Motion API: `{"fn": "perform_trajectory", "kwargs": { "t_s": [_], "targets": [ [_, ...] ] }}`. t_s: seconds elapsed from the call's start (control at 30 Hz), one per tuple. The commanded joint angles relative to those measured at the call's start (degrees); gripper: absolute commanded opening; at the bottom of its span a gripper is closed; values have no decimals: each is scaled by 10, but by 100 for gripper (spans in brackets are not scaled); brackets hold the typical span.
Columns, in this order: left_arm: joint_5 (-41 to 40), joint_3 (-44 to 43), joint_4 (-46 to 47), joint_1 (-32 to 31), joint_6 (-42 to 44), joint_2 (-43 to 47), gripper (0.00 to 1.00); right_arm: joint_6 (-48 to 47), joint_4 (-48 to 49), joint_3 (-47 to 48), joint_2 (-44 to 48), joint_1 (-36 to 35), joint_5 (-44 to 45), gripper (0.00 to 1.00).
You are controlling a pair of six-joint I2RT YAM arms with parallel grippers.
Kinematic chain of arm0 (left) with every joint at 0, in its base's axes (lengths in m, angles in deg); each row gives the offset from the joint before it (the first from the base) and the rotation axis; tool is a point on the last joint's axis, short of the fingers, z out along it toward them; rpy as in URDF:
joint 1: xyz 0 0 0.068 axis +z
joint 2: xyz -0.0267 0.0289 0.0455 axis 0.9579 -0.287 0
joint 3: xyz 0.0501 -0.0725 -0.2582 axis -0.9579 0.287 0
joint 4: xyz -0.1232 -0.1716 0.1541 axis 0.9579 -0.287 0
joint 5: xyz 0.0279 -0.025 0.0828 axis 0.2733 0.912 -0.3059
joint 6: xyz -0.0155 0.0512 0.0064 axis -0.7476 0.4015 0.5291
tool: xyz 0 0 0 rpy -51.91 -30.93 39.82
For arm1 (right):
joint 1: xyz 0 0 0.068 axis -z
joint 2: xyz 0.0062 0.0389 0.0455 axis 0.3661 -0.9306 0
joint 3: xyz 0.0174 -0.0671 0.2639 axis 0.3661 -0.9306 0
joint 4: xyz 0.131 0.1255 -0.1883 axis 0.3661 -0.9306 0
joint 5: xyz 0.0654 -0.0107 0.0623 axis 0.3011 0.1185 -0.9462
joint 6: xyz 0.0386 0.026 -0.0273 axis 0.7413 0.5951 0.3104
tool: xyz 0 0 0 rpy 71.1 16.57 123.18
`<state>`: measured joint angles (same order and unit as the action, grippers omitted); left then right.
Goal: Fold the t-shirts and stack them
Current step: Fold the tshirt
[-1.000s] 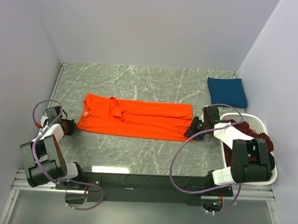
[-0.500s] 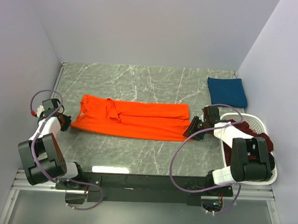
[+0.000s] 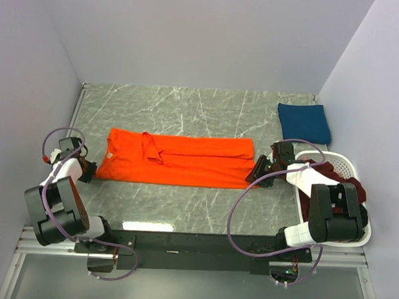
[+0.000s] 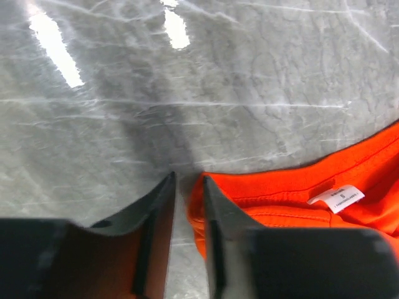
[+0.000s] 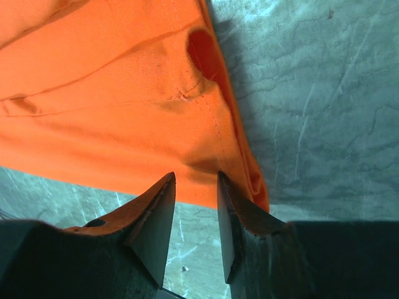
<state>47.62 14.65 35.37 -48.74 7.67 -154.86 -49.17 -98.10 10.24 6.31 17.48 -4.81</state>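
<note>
Orange t-shirt (image 3: 175, 160) is laid flat and lengthwise across the middle of the grey marbled table (image 3: 188, 109). The collar end is turned to the left and the hem end to the right. A sleeve is seen folded over the body near the collar end.

Left tool (image 4: 188, 177) is set low at the collar end. Its fingers (image 4: 159, 212) are drawn near together, with only a narrow slit between them. Table is seen through most of the slit, and an orange edge reaches into its upper part. Whether cloth is pinched there cannot be told. A white size label (image 4: 336, 198) is seen inside the collar, just right of the fingers.

Right tool (image 5: 194, 177) is set at the hem end, at the near right corner of the cloth. A small gap is kept between its fingers (image 5: 156, 212). The long near edge is seen crossing that gap, with bare table below it. A pinch on the cloth cannot be confirmed. A small pucker is noted in the cloth beyond the fingertips.

Navy t-shirt (image 3: 304, 121) is folded into a square at the far right of the table, well apart from the orange one. Maroon t-shirt (image 3: 335, 175) is bunched in the white basket (image 3: 323, 154) at the right edge, beside the right arm.
</note>
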Motion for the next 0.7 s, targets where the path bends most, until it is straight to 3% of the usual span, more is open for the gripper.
{"fn": "perform_trajectory", "kwargs": {
  "t_s": [0.0, 0.07, 0.23, 0.47, 0.6, 0.67],
  "targets": [
    [-25, 7, -11, 3, -16, 29, 32, -15, -27, 3, 15, 6, 32, 41],
    [-28, 0, -18, 2, -16, 45, 39, -15, -35, 10, 32, 5, 38, 43],
    [-49, -36, -49, 3, -4, 73, 46, -19, -54, 27, 64, -11, 77, 43],
    [-39, -69, -73, -17, 30, 121, 59, -30, -60, 52, 78, -80, 113, 43],
    [-29, -93, -88, -95, 27, 130, 62, -31, -37, 59, 69, -127, 95, 42],
    [-22, -98, -87, -166, 14, 128, 61, -28, -29, 63, 59, -150, 89, 42]
  ]
}}
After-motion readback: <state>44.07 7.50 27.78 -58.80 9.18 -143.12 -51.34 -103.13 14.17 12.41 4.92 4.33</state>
